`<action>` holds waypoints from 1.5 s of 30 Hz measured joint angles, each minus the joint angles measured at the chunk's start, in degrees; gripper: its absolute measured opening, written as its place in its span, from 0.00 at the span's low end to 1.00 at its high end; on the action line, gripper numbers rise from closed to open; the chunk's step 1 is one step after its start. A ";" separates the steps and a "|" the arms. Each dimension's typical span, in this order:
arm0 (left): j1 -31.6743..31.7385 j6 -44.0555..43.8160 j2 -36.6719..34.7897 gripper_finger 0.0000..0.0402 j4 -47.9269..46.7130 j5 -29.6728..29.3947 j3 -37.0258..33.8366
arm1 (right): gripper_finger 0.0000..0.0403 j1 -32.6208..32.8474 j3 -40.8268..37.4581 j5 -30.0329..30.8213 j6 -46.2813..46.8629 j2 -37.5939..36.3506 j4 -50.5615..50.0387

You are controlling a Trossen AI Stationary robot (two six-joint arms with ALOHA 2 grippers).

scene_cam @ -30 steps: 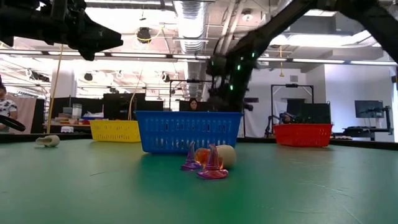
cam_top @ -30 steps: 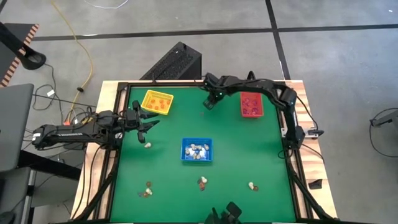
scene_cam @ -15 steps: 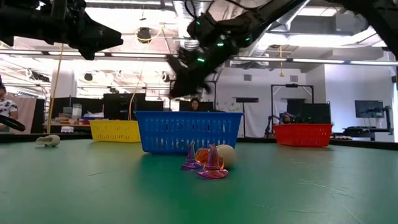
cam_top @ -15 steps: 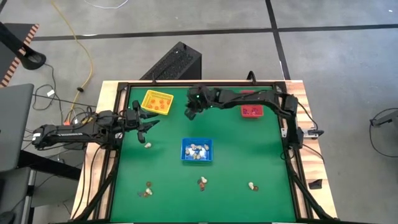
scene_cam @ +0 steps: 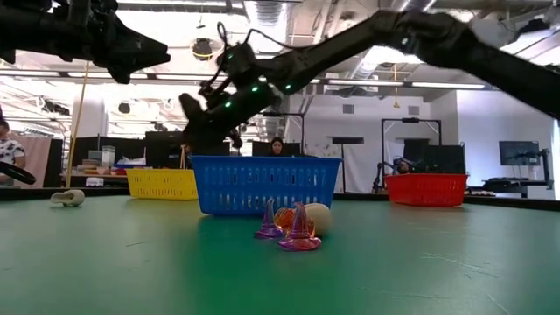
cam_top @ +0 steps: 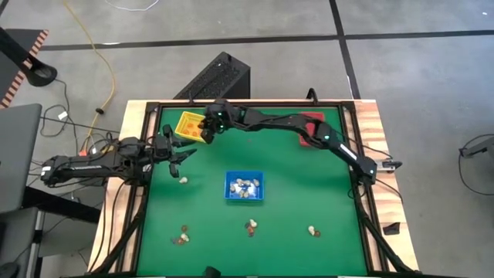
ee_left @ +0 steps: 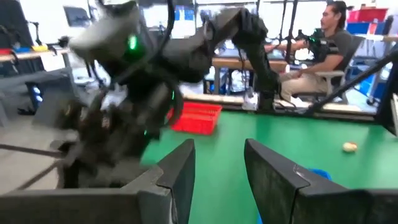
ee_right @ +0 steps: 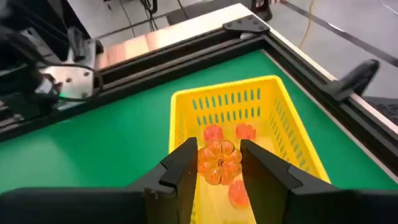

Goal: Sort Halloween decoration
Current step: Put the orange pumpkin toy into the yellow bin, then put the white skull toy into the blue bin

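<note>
Between the fingers of the right gripper [ee_right: 216, 163] sits an orange, ribbed plastic pumpkin trinket [ee_right: 219, 162], pinched at its sides and carried directly above the yellow slatted plastic tray [ee_right: 289, 134]. Three more orange trinkets [ee_right: 213, 132] lie in that tray just beyond and below the held one, so the drop looks straight down. The left gripper [cam_top: 176, 153] hovers nearby over the green counter [cam_top: 301, 185], jaws apart and empty. Farther off stand the blue plastic tray [cam_top: 245, 186] and red plastic tray [cam_top: 317, 128].

Right arm [ee_left: 143, 93] motion-blurred; red tray [cam_top: 312, 123] partly hidden under it.
</note>
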 joint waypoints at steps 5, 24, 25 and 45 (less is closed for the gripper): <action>0.08 0.31 -1.58 0.32 -1.44 -0.15 0.07 | 0.43 -0.33 10.93 -0.17 -0.50 6.86 -4.47; 0.08 1.20 -2.13 0.32 -4.74 -0.33 0.04 | 0.54 -0.59 13.38 -8.79 -11.99 -11.50 -48.40; 0.08 0.87 -2.12 0.32 -5.18 -0.20 0.04 | 0.54 0.14 13.38 -8.81 -13.40 -13.32 -51.76; -15.24 -15.66 13.13 0.32 -22.75 5.64 -0.04 | 0.54 23.39 -22.67 3.69 -18.14 -46.63 -54.59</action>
